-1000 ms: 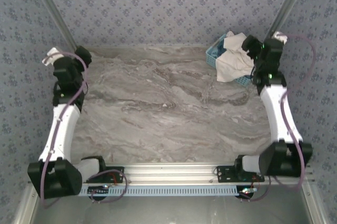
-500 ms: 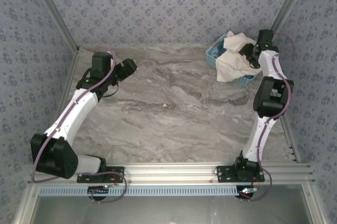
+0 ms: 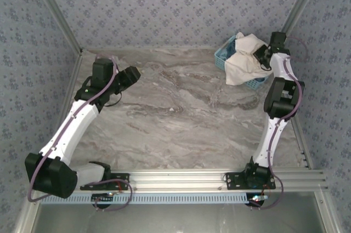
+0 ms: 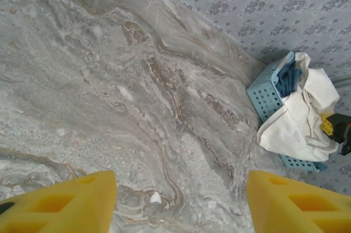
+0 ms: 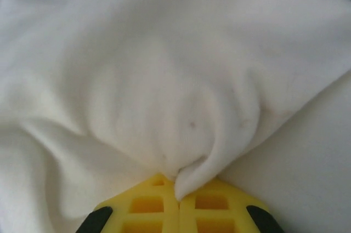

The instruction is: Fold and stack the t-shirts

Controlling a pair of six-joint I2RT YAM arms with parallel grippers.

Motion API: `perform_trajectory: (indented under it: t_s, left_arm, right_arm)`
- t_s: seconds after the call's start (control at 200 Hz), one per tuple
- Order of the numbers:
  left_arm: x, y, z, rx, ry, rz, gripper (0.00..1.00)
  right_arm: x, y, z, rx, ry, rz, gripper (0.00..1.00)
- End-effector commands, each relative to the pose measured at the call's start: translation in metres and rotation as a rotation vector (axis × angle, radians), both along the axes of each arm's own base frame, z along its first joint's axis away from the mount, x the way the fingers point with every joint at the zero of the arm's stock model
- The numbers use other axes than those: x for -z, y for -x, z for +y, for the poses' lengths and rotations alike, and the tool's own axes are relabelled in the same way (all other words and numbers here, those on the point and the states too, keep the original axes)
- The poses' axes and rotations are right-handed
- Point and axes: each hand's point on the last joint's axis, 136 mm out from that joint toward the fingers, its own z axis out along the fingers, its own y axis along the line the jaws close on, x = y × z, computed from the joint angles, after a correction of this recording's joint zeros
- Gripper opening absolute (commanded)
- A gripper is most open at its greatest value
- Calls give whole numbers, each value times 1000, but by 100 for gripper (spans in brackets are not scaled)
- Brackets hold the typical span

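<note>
Since a second before, the right arm had stretched to the far right corner, and the right tool (image 3: 260,56) (image 5: 178,188) had clamped shut on a fold of the wrinkled cream-white cotton t-shirt (image 3: 243,66) (image 5: 164,79) (image 4: 299,126). The shirt still draped over the light-blue plastic lattice basket (image 3: 221,57) (image 4: 267,97). The left arm had swung out from the left edge, and the left tool (image 3: 131,74) (image 4: 181,197) hung over the grey marbled desk (image 3: 181,115), its jaws apart and holding nothing.

T-shirts (image 3: 244,66), one basket (image 3: 221,57), two arms (image 3: 71,126).
</note>
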Motion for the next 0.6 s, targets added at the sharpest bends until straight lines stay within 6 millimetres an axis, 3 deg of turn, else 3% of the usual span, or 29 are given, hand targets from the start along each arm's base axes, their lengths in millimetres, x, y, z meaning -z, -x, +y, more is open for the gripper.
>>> perform_trajectory:
  t_s: [0.0, 0.17, 0.28, 0.385, 0.495, 0.535, 0.595]
  left_arm:
    - [-5, 5, 4, -4, -22, -14, 62]
    - [8, 2, 7, -24, -47, 15, 59]
    - [17, -1, 15, -64, -78, 44, 59]
    - [22, -1, 24, -108, -112, 63, 60]
    - [23, 2, 33, -138, -156, 80, 62]
    - [23, 4, 39, -160, -175, 87, 62]
    - [24, 8, 48, -193, -205, 100, 63]
  right_arm:
    - [-114, 2, 21, -24, 107, -245, 0]
    - [-238, 37, 70, -91, 194, -487, 0]
    - [-318, 71, 123, -192, 224, -669, 0]
    - [-378, 109, 179, -307, 218, -828, 0]
    - [-412, 150, 241, -432, 195, -923, 0]
    - [-414, 162, 264, -477, 182, -934, 0]
    - [-400, 176, 298, -552, 168, -909, 0]
